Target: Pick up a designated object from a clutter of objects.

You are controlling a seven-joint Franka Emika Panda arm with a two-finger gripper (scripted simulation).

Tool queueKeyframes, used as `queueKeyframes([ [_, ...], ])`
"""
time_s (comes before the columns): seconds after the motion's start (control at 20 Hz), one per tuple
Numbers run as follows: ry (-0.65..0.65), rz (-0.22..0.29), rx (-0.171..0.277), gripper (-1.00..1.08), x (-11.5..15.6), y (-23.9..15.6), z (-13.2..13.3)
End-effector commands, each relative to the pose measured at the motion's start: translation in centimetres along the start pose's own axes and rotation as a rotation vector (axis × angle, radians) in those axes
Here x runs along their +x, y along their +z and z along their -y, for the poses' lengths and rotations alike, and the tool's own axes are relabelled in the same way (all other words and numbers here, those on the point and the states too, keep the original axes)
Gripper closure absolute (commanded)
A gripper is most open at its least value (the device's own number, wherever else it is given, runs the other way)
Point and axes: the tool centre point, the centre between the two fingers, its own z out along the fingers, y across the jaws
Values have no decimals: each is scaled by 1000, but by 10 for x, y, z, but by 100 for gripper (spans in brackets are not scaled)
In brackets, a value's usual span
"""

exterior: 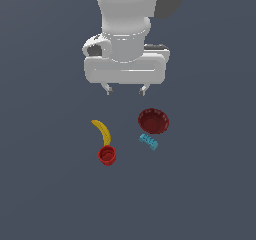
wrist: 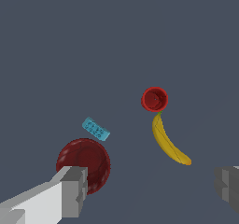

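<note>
The small cyan toothed piece (exterior: 149, 141) lies on the grey floor just below the dark red fluted bowl (exterior: 153, 121), close to its rim; it also shows in the wrist view (wrist: 95, 129) beside the bowl (wrist: 84, 164). The yellow banana (exterior: 101, 129) lies at the exterior view's left with the small red cup (exterior: 107, 155) at its lower end. My gripper (exterior: 125, 89) hangs open and empty, well above the clutter, between the banana and the bowl. In the wrist view its fingers (wrist: 70, 192) stand wide apart, with the banana (wrist: 168, 143) and cup (wrist: 154, 99) between them.
The flat dark grey floor (exterior: 50, 184) stretches on all sides of the four objects. Nothing else stands on it in either view.
</note>
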Motion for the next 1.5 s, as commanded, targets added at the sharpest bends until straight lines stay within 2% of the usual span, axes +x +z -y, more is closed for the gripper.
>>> queueKeyframes([
  [0.0,0,0,0,-92,0,0,0],
  [0.45,0,-27,10,-92,3,-15,3],
  [0.8,-16,-24,7,-92,4,-9,4],
  [1.15,-118,-11,-3,-92,9,22,13],
  [1.45,-276,10,-14,-92,13,72,28],
])
